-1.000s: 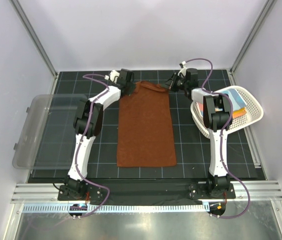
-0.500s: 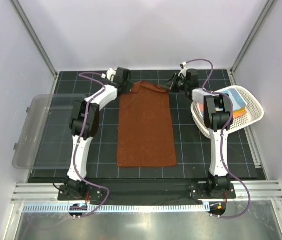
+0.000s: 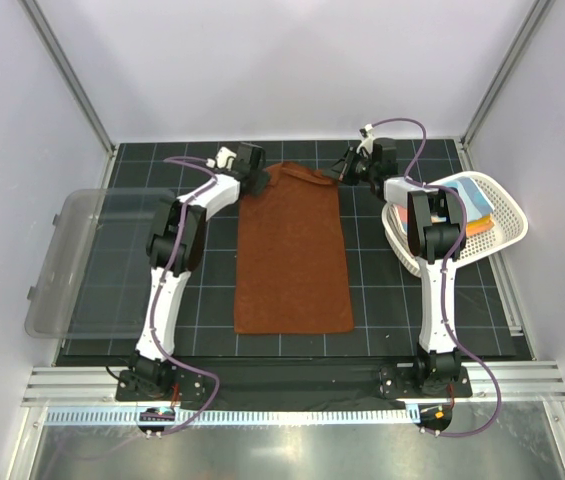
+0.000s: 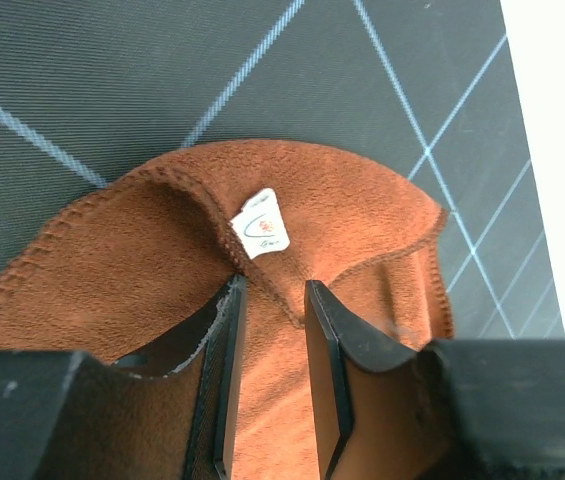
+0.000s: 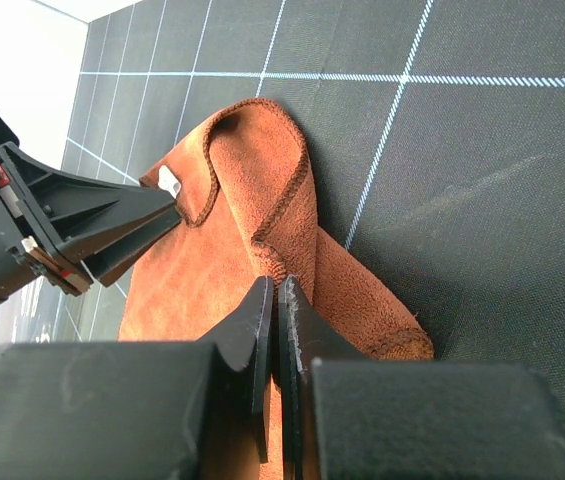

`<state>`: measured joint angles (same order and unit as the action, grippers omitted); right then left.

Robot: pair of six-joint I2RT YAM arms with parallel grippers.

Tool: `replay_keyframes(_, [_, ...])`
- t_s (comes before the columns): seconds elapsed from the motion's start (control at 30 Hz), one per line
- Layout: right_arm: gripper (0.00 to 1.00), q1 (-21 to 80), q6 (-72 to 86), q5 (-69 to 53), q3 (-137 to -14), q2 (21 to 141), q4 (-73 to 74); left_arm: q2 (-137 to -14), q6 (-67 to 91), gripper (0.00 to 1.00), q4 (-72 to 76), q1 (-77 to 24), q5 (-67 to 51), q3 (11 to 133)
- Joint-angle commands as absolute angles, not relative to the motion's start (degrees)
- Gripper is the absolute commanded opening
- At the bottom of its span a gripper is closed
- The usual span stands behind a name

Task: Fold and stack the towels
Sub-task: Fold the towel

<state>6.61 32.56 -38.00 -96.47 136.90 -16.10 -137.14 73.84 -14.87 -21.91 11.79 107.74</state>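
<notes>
Rust-brown towel (image 3: 292, 255) lies spread flat at the middle of the counter (image 3: 392, 300), long side running from near to far, between the left arm (image 3: 177, 240) and the right arm (image 3: 432, 240). Its far edge is rumpled. Both arms reach to the far corners. The left jaws stand parted by a narrow gap just over the far left corner, gripping nothing; a raised hem runs under them, and a small white label (image 4: 261, 224) shows just beyond their tips. The right jaws are pressed together on a lifted fold at the far right corner – the cloth rises to them in a ridge. A white basket (image 3: 507, 215) sits to the right and holds a light blue towel (image 3: 472, 192) over an orange towel (image 3: 480, 225). A clear bin (image 3: 72, 260) lies at the left edge.
</notes>
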Motion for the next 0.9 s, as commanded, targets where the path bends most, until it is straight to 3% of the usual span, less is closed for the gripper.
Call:
replay_keyframes(0.0, [0.01, 6.33, 30.94, -37.71, -97.21, 134.91, -17.23, -137.72, 75.32, 0.34, -13.80, -22.50, 12.13, 109.95])
replay_keyframes(0.43, [0.01, 6.33, 30.24, -37.71, -97.03, 134.82, -16.88, -139.22, 76.11, 0.22, -15.38, -22.24, 13.36, 110.74])
replay_keyframes(0.57, [0.01, 6.24, 29.97, -37.71, -96.94, 134.91, -16.52, -139.05, 76.47, 0.00, -13.81, -21.27, 11.52, 110.74])
replay_keyframes(0.87, [0.01, 6.33, 29.44, -38.14, -97.65, 132.90, -14.77, -133.60, 73.04, 0.00, -13.10, -20.22, 11.78, 108.64])
